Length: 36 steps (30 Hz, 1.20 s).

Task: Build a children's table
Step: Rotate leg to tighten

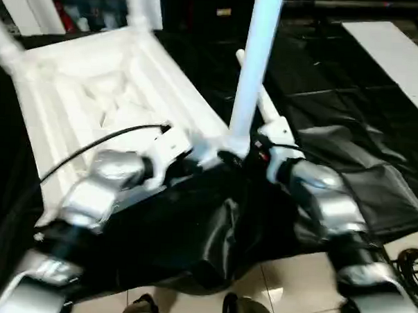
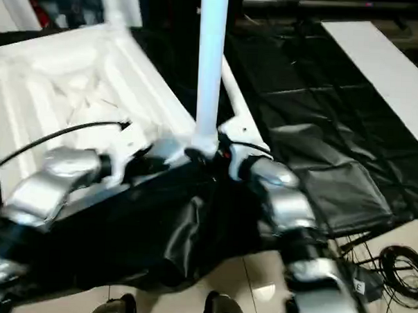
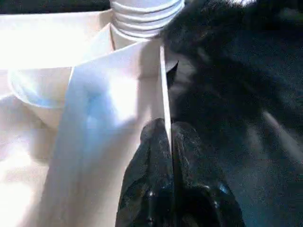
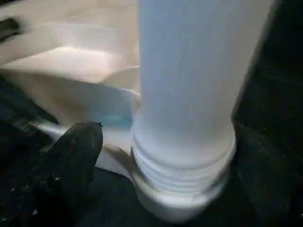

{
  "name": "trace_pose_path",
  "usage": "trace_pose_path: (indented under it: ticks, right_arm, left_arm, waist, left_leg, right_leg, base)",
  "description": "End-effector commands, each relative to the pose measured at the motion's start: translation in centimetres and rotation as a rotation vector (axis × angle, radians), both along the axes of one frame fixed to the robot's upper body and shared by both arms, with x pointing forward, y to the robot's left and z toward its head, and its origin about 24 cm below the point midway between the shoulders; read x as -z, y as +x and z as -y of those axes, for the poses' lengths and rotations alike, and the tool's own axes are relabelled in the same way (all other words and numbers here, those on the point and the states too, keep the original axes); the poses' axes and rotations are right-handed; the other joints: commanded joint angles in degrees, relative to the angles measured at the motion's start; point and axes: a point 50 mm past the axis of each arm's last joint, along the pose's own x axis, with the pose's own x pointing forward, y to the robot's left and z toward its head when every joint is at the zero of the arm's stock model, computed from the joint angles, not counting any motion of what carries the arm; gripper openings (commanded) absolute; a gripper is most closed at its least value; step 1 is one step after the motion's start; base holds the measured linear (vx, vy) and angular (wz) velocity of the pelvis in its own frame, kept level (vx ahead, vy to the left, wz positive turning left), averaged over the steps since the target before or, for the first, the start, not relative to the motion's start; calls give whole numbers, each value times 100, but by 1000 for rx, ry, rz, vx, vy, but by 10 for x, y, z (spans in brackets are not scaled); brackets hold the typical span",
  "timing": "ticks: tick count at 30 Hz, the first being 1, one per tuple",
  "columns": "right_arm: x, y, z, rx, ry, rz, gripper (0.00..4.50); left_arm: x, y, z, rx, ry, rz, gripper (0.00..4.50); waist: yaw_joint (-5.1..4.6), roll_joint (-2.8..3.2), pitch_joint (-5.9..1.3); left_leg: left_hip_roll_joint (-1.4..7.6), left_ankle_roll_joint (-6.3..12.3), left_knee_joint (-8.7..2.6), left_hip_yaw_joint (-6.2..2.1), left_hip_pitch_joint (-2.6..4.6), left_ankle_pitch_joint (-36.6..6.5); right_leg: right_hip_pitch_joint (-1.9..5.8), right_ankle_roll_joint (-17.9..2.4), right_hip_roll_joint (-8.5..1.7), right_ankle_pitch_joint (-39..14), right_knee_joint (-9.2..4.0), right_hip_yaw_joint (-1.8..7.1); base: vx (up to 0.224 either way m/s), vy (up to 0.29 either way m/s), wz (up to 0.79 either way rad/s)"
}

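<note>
Inverted white tabletop (image 1: 94, 96) lies ribbed side up on a black sheet (image 1: 347, 176) spread over a table. 1 white leg (image 1: 253, 68) stands upright in the near corner socket (image 4: 180, 189), its ridged base seated there. Left hand (image 3: 168, 142) is clamped with its 2 black fingers pressed together on the tabletop's thin rim beside that socket. Right hand (image 1: 265, 148) sits just beside the leg's base; 1 black finger (image 4: 71, 151) is visible apart from the leg, spread not determinable.
</note>
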Motion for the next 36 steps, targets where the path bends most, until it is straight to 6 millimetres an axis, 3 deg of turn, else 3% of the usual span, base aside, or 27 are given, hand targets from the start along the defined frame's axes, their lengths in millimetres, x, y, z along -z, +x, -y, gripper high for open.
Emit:
trace_pose_path:
  ticks: [1, 5, 10, 16, 36]
  right_arm:
    - [-2, -6, -6, -89, 9, 4, 439]
    - [-9, -9, 2, -145, -2, 20, 439]
    - [-10, -12, 5, -197, -36, 26, 439]
    - [-6, -15, 8, -273, -74, 13, 439]
    - [2, -15, 5, -312, -108, 5, 276]
  left_arm:
    - [19, -13, 9, 97, -2, -108, 0]
    - [16, -15, -4, 144, 28, -105, 0]
    - [12, -15, -12, 164, 29, -111, 0]
    - [8, -16, -20, 188, 28, -124, 0]
    - [9, -16, -17, 206, 18, -123, 0]
  waist:
    - [18, -21, -325]
    - [90, -4, -344]
    - [110, -16, -367]
    - [106, -30, -362]
    - [118, -36, -406]
  left_leg:
    - [65, 566, -227, 66, 35, -820]
    - [74, 641, -214, 84, 74, -616]
    - [52, 741, -185, 90, 43, -297]
    - [61, 722, -180, 82, 38, -379]
    - [56, 744, -127, 72, 25, -356]
  right_leg:
    - [339, -1387, -262, -478, -391, 198]
    - [347, -1511, -253, -46, -343, 194]
    - [395, -1622, -249, 563, -278, 188]
    - [405, -1621, -272, 380, -281, 184]
    - [426, -1713, -276, 372, -234, 182]
  base:
    - [0, 0, 0]
    - [0, 0, 0]
    - [0, 0, 0]
    - [0, 0, 0]
    - [0, 0, 0]
